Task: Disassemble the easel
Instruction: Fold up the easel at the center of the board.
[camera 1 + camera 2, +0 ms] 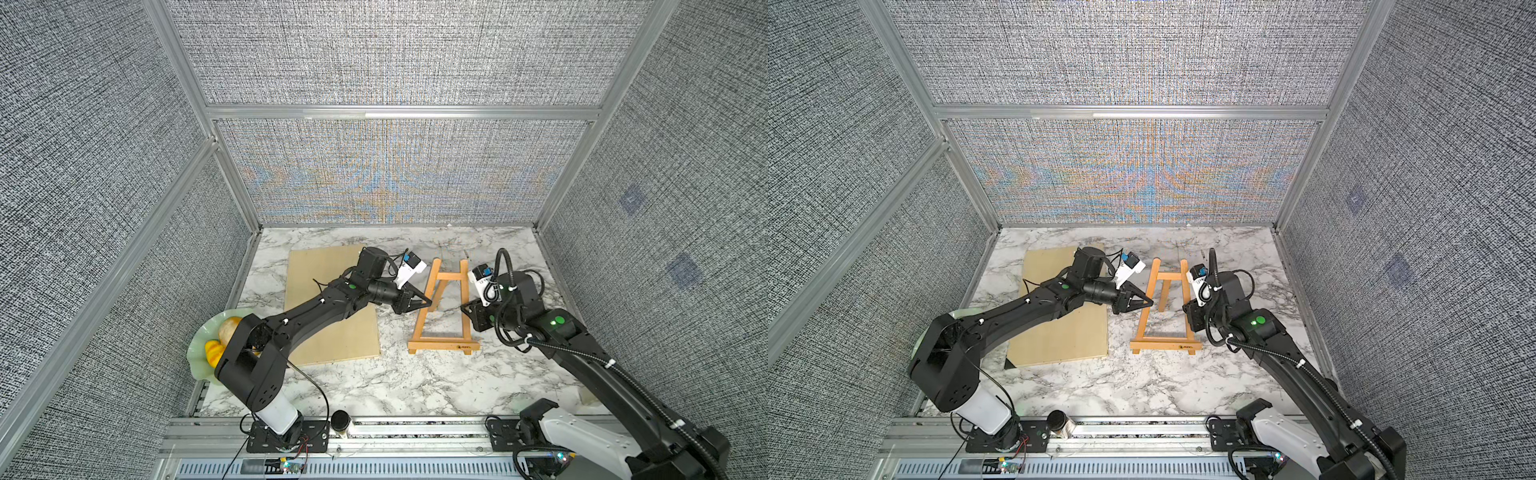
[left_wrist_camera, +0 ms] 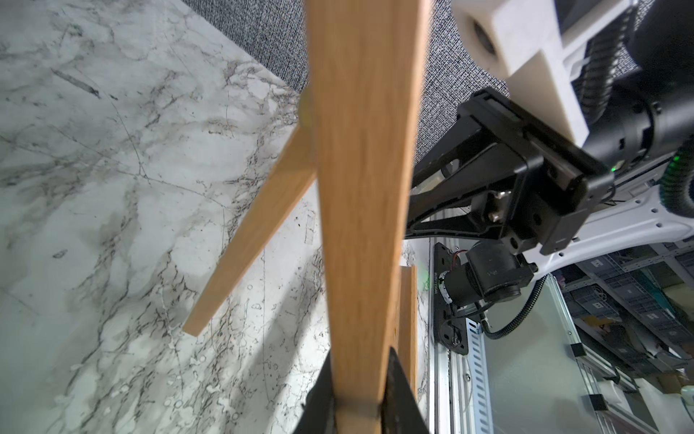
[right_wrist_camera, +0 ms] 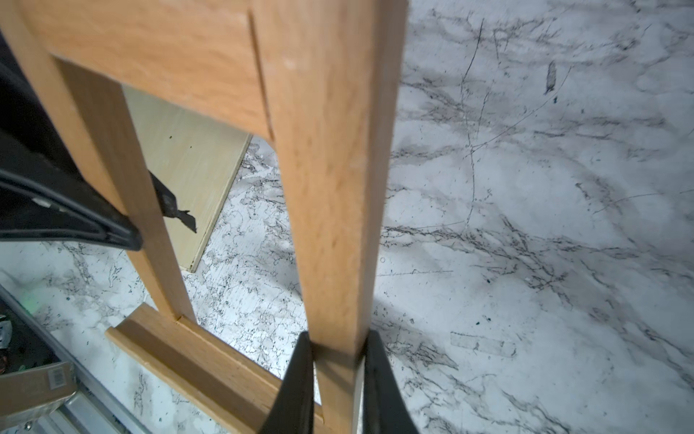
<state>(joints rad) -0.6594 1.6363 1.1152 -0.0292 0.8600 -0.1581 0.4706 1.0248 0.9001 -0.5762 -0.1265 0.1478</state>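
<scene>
The easel [image 1: 440,345] [image 1: 1163,345], a small orange-tan wooden A-frame, is held up above the marble table, with its ledge bar toward the front. My left gripper [image 1: 429,302] [image 1: 1150,302] is shut on the easel's left leg about halfway up. In the left wrist view the leg [image 2: 360,188] runs up between the jaws of the left gripper [image 2: 359,351], and the rear strut [image 2: 255,233] slants down, clear of the table. My right gripper [image 1: 464,307] [image 1: 1185,307] is shut on the right leg. In the right wrist view that leg [image 3: 330,188] sits between the jaws of the right gripper [image 3: 337,332], just above the ledge bar [image 3: 195,360].
A large pale plywood board [image 1: 332,307] lies flat left of the easel, partly under the left arm. A green plate [image 1: 199,353] with yellow fruit sits at the table's left edge. A small dark cylinder [image 1: 341,420] stands on the front rail. Grey fabric walls enclose three sides.
</scene>
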